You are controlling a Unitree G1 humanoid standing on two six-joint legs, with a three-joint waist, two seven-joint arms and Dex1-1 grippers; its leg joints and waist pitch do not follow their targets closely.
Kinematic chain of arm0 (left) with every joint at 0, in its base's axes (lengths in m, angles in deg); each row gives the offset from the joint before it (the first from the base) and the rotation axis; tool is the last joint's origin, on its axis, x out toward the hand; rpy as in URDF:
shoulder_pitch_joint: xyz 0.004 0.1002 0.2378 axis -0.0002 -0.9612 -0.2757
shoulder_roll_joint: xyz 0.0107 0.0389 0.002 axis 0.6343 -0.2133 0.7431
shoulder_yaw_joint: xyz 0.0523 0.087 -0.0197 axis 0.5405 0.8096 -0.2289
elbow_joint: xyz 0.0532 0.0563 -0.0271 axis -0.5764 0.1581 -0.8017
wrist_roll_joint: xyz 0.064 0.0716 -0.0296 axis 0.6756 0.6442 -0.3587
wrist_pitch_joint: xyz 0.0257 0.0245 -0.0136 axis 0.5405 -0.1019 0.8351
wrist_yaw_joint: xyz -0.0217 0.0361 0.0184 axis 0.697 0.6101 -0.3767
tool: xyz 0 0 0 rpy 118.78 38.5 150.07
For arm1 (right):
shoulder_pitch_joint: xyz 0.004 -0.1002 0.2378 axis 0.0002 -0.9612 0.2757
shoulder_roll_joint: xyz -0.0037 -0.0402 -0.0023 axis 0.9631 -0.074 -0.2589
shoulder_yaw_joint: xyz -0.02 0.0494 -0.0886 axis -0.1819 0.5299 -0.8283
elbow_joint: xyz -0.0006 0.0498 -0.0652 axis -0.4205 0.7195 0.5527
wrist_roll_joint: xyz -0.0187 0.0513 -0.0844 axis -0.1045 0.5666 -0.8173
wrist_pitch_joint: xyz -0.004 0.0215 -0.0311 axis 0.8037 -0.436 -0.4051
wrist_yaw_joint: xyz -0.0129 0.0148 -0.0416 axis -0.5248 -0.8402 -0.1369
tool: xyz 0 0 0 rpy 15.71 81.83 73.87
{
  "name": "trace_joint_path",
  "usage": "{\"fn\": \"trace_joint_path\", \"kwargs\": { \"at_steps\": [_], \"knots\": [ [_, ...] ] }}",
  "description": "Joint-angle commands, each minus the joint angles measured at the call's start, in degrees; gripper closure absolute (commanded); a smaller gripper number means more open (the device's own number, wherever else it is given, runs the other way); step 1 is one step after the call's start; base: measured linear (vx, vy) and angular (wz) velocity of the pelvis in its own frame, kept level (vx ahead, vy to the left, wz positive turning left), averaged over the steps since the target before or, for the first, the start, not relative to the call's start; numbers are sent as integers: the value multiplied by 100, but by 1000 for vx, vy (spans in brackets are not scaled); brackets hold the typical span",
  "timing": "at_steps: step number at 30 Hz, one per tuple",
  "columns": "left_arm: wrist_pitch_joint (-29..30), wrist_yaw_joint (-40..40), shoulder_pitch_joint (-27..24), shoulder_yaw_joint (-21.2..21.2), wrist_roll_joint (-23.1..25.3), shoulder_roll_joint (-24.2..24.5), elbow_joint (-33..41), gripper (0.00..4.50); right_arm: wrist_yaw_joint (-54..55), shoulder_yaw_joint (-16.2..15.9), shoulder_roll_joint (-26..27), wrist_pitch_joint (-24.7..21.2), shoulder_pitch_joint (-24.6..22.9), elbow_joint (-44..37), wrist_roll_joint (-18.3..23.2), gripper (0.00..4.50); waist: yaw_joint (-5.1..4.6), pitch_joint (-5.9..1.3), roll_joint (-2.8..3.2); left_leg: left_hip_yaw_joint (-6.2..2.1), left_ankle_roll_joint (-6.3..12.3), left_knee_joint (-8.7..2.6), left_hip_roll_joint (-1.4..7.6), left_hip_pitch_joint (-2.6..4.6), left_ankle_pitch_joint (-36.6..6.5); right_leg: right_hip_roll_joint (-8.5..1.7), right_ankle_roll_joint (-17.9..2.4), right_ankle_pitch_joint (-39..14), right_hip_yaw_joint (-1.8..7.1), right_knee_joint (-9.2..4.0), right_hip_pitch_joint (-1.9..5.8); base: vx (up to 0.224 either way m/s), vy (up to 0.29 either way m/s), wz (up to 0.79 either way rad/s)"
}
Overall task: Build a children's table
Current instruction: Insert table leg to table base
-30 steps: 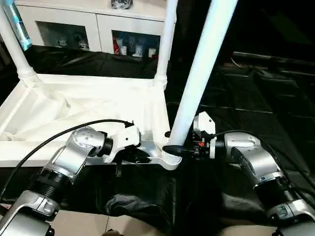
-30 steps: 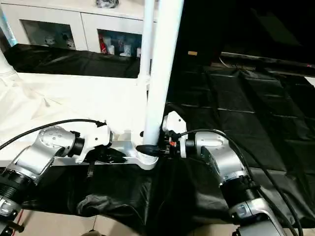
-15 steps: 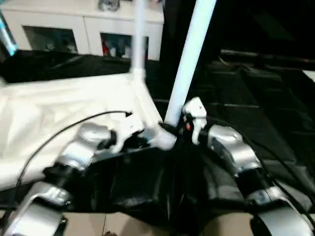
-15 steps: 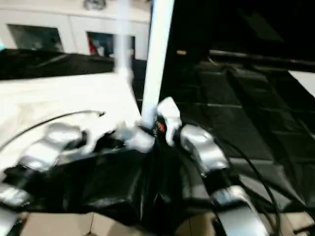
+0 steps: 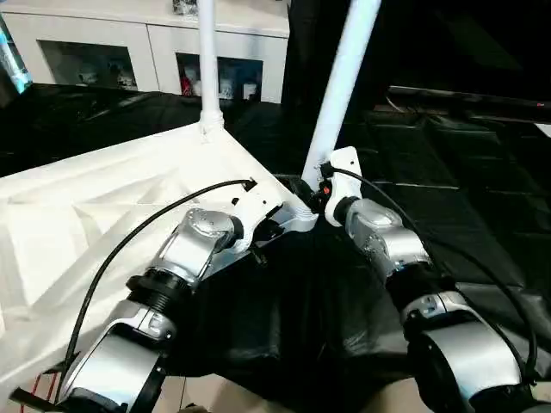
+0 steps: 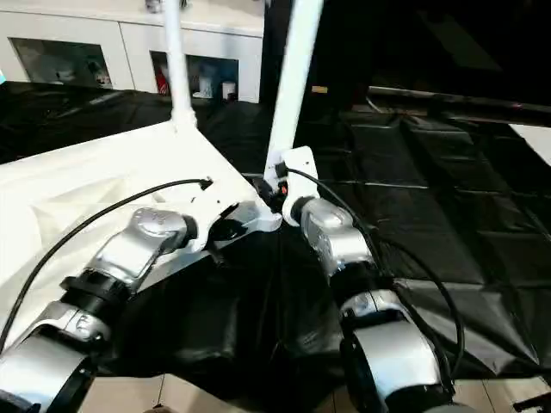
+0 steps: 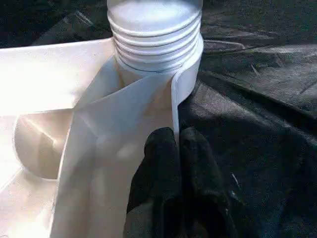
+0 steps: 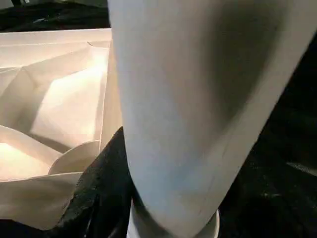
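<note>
At centre frame we clamp our right gripper (image 5: 317, 191) on a long white tubular leg (image 5: 341, 82) standing in the upturned white plastic table (image 5: 95, 219); our left gripper (image 7: 181, 148), fingers together, touches its rim.

A black sheet (image 5: 482, 206) covers the floor, and behind it stands a white cabinet (image 5: 155, 39) whose glass-fronted compartments (image 5: 219, 77) hold small items too small to tell.
</note>
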Motion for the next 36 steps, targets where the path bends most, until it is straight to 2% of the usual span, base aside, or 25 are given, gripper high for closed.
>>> {"fn": "trace_joint_path", "kwargs": {
  "at_steps": [1,6,10,12,14,16,17,19,20,23,27,30,32,33,34,36],
  "knots": [
    [-196,-32,412,-26,-113,-197,275,450,-63,-232,225,-412,-336,756,-183,263,14,-348,104,-67,-98,-433,222,48,-2111,-382,-936,-2175,325,-435,224,0,0,0],
    [-160,9,399,-66,-90,-168,288,450,-57,-262,242,-299,-277,867,-299,263,-12,-325,121,-100,-164,-449,230,76,-2429,-381,-765,-2664,297,-495,189,0,0,0],
    [-170,-7,362,-70,-90,-141,318,450,-39,-326,230,-120,-255,891,-449,263,-25,-323,114,-102,-168,-452,226,75,-2482,-385,-731,-2719,298,-508,178,0,0,0],
    [-187,-17,345,-67,-88,-117,330,450,-117,-225,243,-83,-245,874,-353,263,-30,-322,105,-102,-155,-452,224,72,-2497,-386,-714,-2768,296,-514,176,0,0,0],
    [-208,-32,337,-70,-90,-90,331,450,-213,-132,244,-37,-219,830,-256,207,-25,-318,121,-103,-140,-452,223,75,-2492,-387,-697,-2811,298,-523,171,0,0,0],
    [-267,-63,322,-68,-87,-50,338,450,-281,-104,229,41,-182,798,-232,191,-30,-328,121,-103,-140,-450,226,77,-2502,-384,-714,-2779,298,-520,169,0,0,0],
    [-346,-98,299,-56,-79,-14,355,450,-349,-101,214,103,-174,746,-225,184,-20,-334,122,-93,-147,-449,233,81,-2452,-390,-766,-2672,311,-520,159,0,0,0],
    [-426,-148,267,-51,-82,24,376,450,-449,-71,198,160,-164,681,-219,159,-13,-356,105,-97,-111,-462,236,16,-2221,-385,-822,-2362,320,-453,218,0,0,0],
    [-436,-162,261,-56,-90,30,378,450,-480,-52,194,164,-160,667,-219,150,-3,-352,120,-76,-92,-459,244,35,-2148,-380,-898,-2183,333,-445,197,0,0,0],
    [-549,-306,187,-38,-127,99,468,450,-742,-40,138,183,-185,505,-167,120,-3,-357,115,-55,-49,-455,244,23,-1979,-379,-1020,-1932,344,-411,220,0,0,0],
    [-771,-688,11,10,-221,260,653,450,-1386,-248,-100,204,-364,-62,-198,89,35,-377,110,-33,76,-440,249,-1,-1614,-373,-1120,-1476,351,-358,265,0,0,0],
    [-903,-965,-105,49,-281,378,754,450,-1879,-296,-266,41,-533,-534,-76,89,52,-393,121,-15,159,-423,253,16,-1346,-351,-1241,-1059,359,-310,259,0,0,0],
    [-922,-1106,-170,58,-315,454,815,450,-2158,-332,-398,-50,-640,-827,-24,89,82,-404,126,-11,243,-413,260,2,-1120,-354,-1339,-724,360,-261,293,0,0,0],
    [-962,-1223,-210,62,-354,505,854,450,-2313,-365,-491,-115,-701,-999,11,89,91,-408,149,-14,245,-411,264,8,-1090,-356,-1359,-665,360,-248,300,0,0,0],
    [-1031,-1434,-287,76,-413,613,940,450,-2603,-415,-688,-236,-830,-1339,48,89,91,-401,133,-3,268,-411,262,3,-1076,-349,-1383,-626,363,-249,293,0,0,0],
    [-1056,-1619,-351,86,-471,714,1017,450,-2861,-475,-892,-362,-944,-1642,67,89,128,-395,140,2,270,-408,255,11,-1118,-356,-1365,-723,365,-258,302,0,0,0]
  ]
}}
